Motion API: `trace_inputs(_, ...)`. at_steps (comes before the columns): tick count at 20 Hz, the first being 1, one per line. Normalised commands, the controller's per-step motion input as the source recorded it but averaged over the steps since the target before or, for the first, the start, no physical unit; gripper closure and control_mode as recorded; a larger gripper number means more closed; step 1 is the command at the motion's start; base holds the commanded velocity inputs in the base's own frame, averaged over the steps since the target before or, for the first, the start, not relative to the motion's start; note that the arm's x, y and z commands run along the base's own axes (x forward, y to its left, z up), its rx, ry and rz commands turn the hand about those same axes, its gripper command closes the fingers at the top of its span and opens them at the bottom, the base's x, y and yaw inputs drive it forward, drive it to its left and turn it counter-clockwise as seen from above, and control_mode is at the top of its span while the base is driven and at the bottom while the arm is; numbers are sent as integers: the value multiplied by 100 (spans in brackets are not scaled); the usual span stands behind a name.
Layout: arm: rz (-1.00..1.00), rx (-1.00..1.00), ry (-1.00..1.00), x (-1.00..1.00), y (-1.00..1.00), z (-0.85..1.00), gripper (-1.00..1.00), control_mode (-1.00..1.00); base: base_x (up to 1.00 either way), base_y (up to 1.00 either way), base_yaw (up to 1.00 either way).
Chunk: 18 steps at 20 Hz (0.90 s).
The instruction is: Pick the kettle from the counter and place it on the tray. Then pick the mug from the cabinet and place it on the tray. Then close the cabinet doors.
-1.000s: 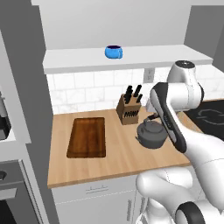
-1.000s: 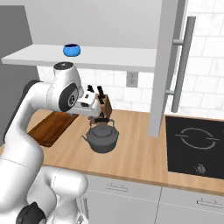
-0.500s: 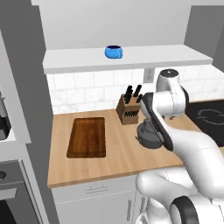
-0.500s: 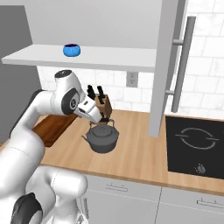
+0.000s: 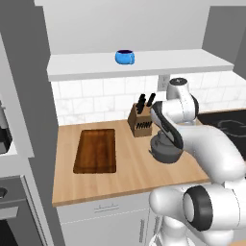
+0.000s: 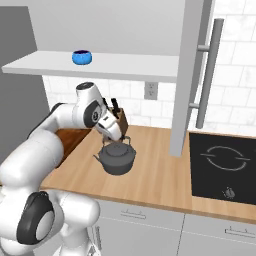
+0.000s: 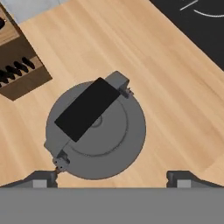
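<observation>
The dark grey kettle stands upright on the light wood counter, its black handle lying diagonally across the lid. My gripper hovers straight above the kettle, open, with its fingertips wide apart and nothing between them. In the left base view my arm covers part of the kettle. To its left the dark brown tray lies bare. The blue mug sits on the cabinet's white shelf. One grey cabinet door stands open, showing its silver bar handle.
A wooden knife block stands by the wall just behind the kettle, close to my hand. The black cooktop lies to the right. Bare counter surrounds the kettle in front and on its right.
My hand has swung over the kettle and come down toward it. The jaws have stayed wide. Kettle, tray and mug have not moved.
</observation>
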Motion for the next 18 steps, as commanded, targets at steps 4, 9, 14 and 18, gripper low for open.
trace_inputs(4,0,3,0,36,-20,-21,-100,-100,0,0,0)
trace_inputs(9,0,2,0,27,-10,-22,-100,-100,0,0,0)
trace_inputs(14,0,3,0,29,-1,-13,-100,-100,0,0,0)
trace_inputs(18,0,10,0,32,0,-9,-100,-100,0,0,0)
